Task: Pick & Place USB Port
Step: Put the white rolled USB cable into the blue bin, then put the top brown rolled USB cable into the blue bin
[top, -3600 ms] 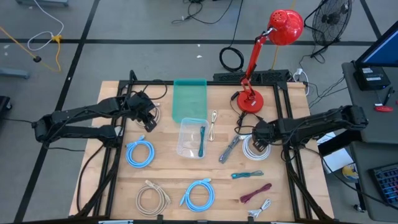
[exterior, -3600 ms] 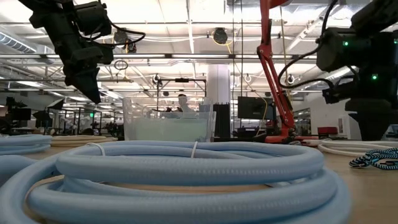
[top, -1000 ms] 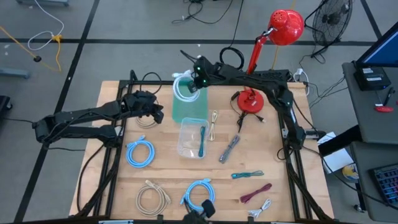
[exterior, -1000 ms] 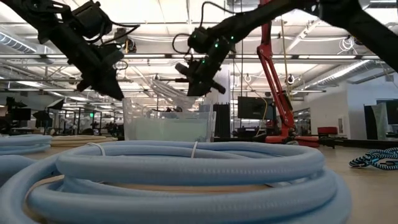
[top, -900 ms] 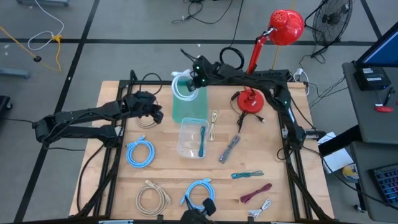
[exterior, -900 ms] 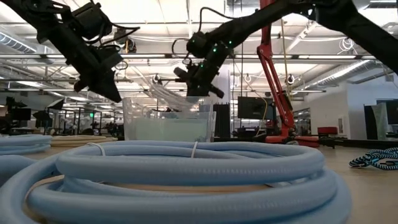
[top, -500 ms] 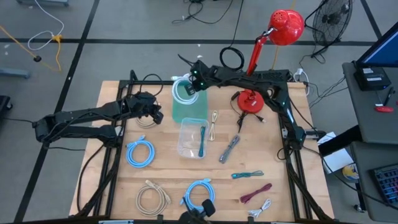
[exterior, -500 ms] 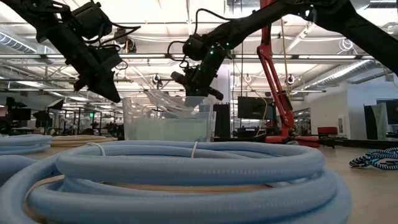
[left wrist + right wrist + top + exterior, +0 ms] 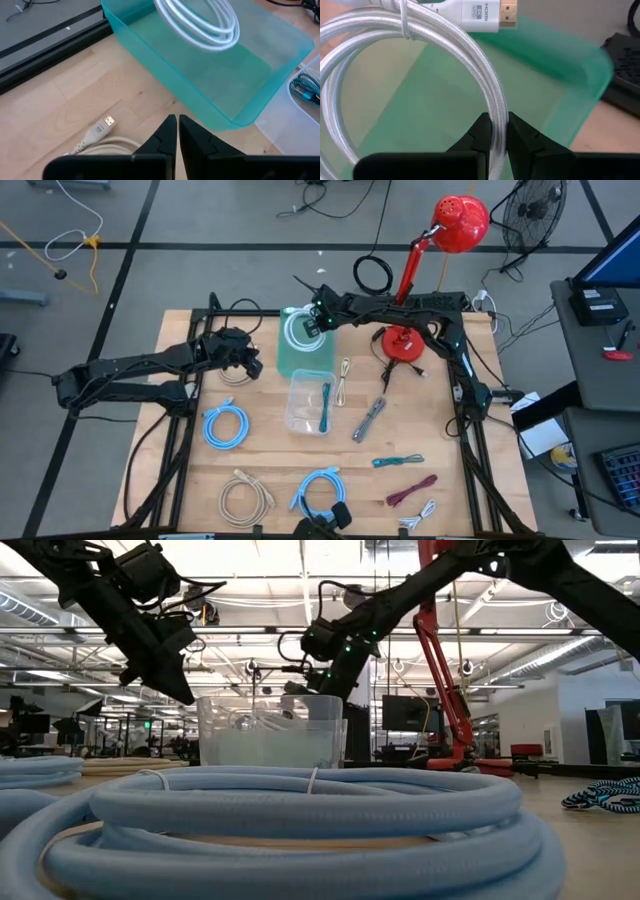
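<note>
Green bin (image 9: 305,345) is seen at the table's far edge, clear container (image 9: 309,402) just in front of it. White coiled cable (image 9: 420,65) is held over the green bin, clamped in right gripper (image 9: 495,131). Left gripper (image 9: 177,131), fingers pressed together and empty, is parked above another white cable (image 9: 97,140) beside the bin.

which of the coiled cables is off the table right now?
The white coiled cable, pinched in the right gripper above the teal bin. The two blue coils and the beige coil lie flat on the table.
</note>
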Robot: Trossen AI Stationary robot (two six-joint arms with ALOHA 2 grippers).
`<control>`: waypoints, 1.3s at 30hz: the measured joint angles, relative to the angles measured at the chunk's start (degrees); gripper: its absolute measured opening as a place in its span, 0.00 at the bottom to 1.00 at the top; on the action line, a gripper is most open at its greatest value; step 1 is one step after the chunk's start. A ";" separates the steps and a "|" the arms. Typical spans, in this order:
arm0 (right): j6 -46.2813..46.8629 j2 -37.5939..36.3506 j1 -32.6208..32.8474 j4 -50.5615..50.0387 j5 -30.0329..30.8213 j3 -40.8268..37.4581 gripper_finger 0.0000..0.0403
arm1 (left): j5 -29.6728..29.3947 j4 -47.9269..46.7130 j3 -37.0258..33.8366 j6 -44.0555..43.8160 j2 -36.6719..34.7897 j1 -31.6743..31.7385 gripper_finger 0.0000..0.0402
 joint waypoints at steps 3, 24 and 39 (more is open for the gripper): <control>0.24 0.04 0.19 -0.56 -0.25 -0.30 0.07 | 0.00 0.00 0.00 0.25 0.00 0.00 0.06; 0.17 0.02 -0.02 -1.33 -0.01 -0.25 0.22 | 0.02 -0.04 0.00 0.80 0.00 0.01 0.06; -5.45 -1.73 4.15 0.99 -0.35 -0.19 0.25 | -1.36 4.60 0.00 1.45 -0.04 0.02 0.06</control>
